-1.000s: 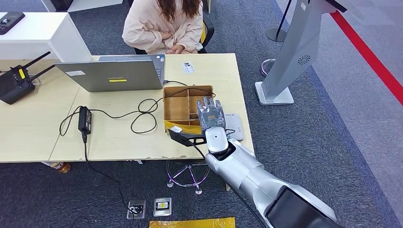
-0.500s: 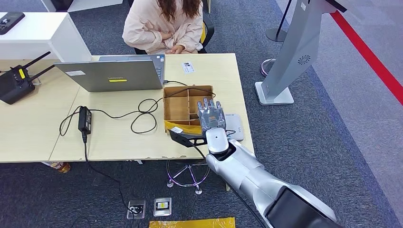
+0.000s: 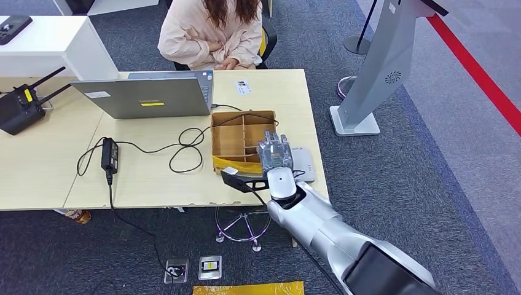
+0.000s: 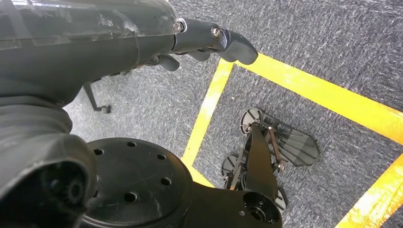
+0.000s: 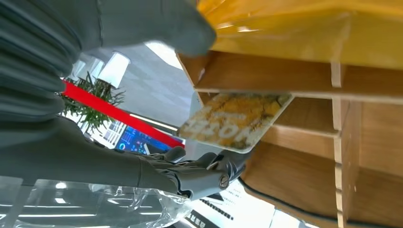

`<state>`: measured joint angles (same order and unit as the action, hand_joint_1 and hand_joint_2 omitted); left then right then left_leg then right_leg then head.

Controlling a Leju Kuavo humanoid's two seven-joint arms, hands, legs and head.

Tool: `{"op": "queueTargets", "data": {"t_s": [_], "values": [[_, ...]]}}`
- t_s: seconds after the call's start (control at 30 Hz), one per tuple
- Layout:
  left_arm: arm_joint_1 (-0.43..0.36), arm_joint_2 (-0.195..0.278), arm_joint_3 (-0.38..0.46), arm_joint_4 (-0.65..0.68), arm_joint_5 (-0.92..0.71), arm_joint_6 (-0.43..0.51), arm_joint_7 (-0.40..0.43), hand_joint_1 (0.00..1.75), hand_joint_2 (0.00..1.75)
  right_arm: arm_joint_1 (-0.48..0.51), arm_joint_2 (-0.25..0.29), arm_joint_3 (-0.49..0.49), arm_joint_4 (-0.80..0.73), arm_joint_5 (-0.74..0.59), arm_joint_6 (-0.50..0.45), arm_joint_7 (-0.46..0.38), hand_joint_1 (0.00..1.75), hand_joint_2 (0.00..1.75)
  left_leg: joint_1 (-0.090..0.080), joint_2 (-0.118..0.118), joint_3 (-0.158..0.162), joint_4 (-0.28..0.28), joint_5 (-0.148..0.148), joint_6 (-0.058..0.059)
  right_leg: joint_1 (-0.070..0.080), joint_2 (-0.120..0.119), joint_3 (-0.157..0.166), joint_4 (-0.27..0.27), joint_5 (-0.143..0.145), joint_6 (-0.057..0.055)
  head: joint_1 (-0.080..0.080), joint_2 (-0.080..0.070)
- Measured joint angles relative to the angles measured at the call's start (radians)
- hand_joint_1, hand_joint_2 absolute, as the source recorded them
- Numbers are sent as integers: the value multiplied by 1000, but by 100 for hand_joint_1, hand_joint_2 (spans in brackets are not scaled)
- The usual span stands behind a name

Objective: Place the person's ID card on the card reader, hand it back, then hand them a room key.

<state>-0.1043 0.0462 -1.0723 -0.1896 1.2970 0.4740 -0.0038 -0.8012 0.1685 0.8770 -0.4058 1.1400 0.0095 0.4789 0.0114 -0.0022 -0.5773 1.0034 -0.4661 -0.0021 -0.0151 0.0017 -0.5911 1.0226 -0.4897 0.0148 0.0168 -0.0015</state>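
Since a second ago the right robot hand [image 3: 274,153] has sunk a little while closing, staying at the right side of the wooden divided tray [image 3: 236,138]. From the head view the right robot hand sits palm down between the tray and the white card reader [image 3: 304,163], overlapping both. At the right wrist, a room key card [image 5: 235,119] printed with a yellow pattern and pale lettering lies against the fingertips [image 5: 223,166], with the thick grey thumb [image 5: 157,21] on its other side; the card is not yet gripped between them at the tray's wooden compartments [image 5: 304,80], though whether it still touches the wood I cannot tell. An ID card [image 3: 243,86] lies on the far part of the surface, near the person [image 3: 212,31] seated at the far side. Left of the tray stand an open laptop [image 3: 147,95], a black power adapter [image 3: 110,153] with its looped cable, and a black radio unit with antennas [image 3: 21,104] at the left edge. The left robot hand [image 4: 199,40] hangs over grey carpet crossed by yellow tape [image 4: 209,104], fingers extended and apart, holding nothing.
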Motion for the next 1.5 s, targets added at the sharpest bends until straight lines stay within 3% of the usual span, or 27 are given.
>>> {"op": "queueTargets", "data": {"t_s": [1.5], "values": [[0,0,-1,0,-32,-17,8,0,0,-9,-18,-1,-15,-17,-28,-9,175,175,0,0,2,0,0,0,0,0,2,0,0,0,0,0]]}}
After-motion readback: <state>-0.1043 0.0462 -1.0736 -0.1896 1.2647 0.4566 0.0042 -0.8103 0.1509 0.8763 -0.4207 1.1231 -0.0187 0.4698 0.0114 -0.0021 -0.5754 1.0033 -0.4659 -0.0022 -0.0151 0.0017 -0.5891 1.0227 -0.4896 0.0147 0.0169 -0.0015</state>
